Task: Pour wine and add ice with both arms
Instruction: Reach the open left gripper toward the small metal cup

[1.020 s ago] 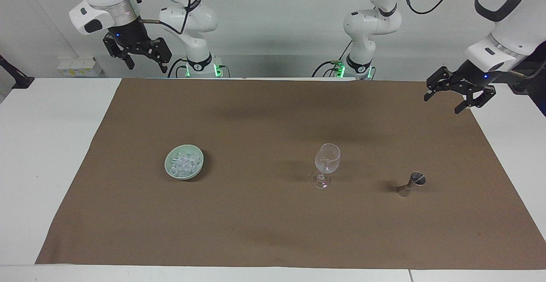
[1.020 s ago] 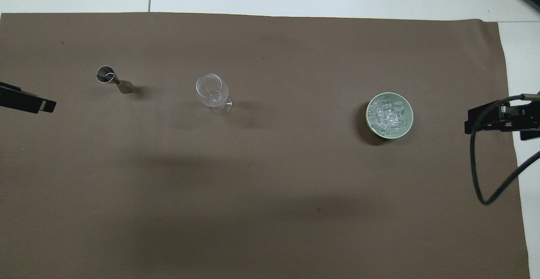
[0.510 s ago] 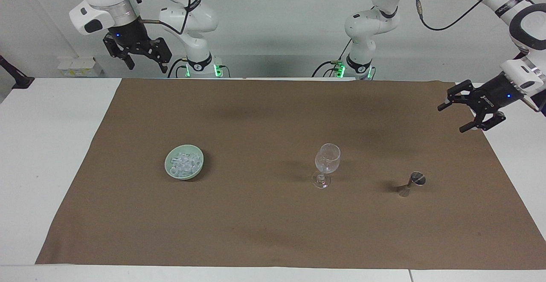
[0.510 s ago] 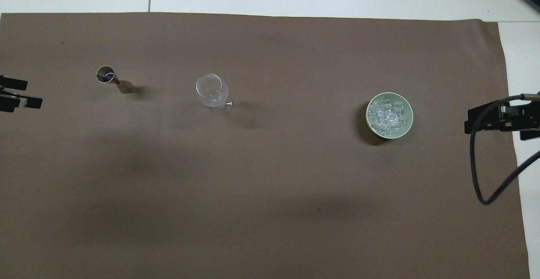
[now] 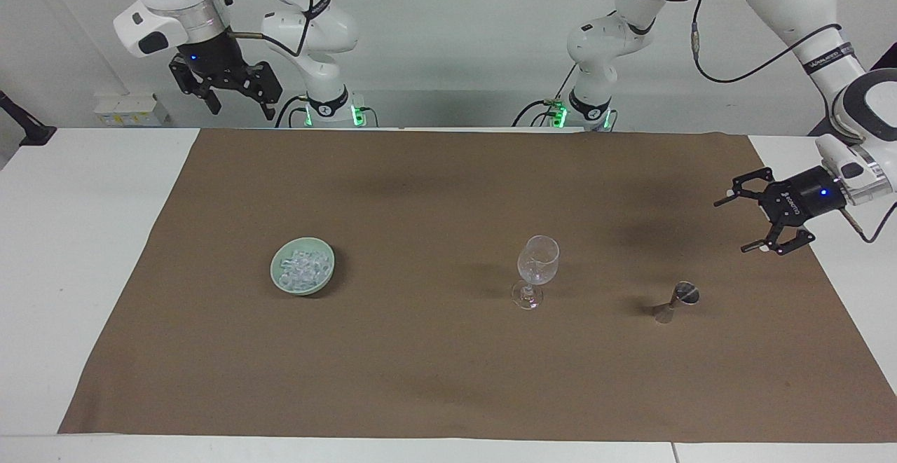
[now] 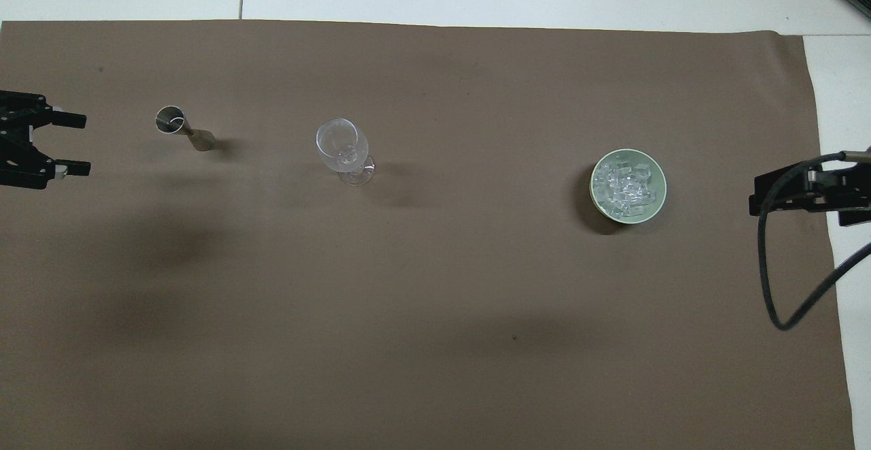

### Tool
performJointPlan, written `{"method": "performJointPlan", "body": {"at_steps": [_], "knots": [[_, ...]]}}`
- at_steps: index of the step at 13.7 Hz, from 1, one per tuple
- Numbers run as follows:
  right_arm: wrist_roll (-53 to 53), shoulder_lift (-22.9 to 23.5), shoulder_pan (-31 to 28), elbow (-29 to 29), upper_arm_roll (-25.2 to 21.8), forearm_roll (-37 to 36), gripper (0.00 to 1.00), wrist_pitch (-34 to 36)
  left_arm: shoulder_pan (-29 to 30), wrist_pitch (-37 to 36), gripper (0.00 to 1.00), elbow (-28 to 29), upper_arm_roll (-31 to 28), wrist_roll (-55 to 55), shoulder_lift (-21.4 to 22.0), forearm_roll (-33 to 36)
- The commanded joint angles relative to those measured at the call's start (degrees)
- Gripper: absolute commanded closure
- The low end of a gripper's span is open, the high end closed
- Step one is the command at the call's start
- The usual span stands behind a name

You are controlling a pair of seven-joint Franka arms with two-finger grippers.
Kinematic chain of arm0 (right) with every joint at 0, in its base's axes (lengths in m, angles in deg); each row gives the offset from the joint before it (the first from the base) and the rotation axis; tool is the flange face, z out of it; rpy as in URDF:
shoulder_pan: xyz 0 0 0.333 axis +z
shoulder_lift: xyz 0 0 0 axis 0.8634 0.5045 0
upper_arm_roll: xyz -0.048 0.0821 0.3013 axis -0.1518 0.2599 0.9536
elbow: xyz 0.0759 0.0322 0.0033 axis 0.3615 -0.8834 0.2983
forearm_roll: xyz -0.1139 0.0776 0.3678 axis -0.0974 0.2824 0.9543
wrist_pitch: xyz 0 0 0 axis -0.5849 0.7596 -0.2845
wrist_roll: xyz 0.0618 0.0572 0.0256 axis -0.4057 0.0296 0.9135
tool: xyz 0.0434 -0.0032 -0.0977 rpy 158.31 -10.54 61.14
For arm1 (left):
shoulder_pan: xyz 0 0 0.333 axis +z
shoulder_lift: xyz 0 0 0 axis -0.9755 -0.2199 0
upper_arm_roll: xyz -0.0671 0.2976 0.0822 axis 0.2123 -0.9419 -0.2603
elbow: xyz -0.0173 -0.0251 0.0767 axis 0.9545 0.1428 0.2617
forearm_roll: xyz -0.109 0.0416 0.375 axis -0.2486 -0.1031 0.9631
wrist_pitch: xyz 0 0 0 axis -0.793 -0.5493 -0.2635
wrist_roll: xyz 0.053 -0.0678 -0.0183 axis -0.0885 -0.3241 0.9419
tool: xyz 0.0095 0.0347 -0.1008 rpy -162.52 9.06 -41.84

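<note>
- Left gripper [image 5: 751, 225]: fingers wide, empty, at nine o'clock of jigger [image 5: 674, 302].
- Right gripper [image 5: 233, 102]: fingers spread, empty, waiting.
- Risk: sideways approach topples slender jigger.

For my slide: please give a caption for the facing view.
Open left gripper nears the metal cup; wine glass empty.

Brown mat [image 5: 448, 379] spread over white table [image 5: 77, 239] — covers most of it. White boxes [image 5: 129, 109] by the wall, at the right arm's end — small, details unclear.
</note>
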Motion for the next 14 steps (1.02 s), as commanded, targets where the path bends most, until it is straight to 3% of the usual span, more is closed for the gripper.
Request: {"method": "performJointPlan", "body": {"at_steps": [1, 3, 9, 14], "knots": [[0.6, -1.01, -0.67, -1.16, -0.07, 1.36, 0.0, -0.24, 1.8, -0.91, 0.0, -0.65, 0.62, -6.02, -1.74, -1.96], [0.6, -1.01, -0.67, -1.16, -0.07, 1.36, 0.0, -0.24, 3.03, -1.17, 0.0, -0.48, 0.71, -9.61, -2.71, -3.45], [0.6, -1.01, -0.67, -1.16, -0.07, 1.36, 0.0, -0.24, 5.76, -1.52, 0.0, -1.09, 2.46, -31.48, -12.54, -12.67], [0.6, -1.01, -0.67, -1.16, -0.07, 1.36, 0.0, -0.24, 9.79, -1.52, 0.0, -0.83, 6.85, -36.87, -19.05, -19.09]]}}
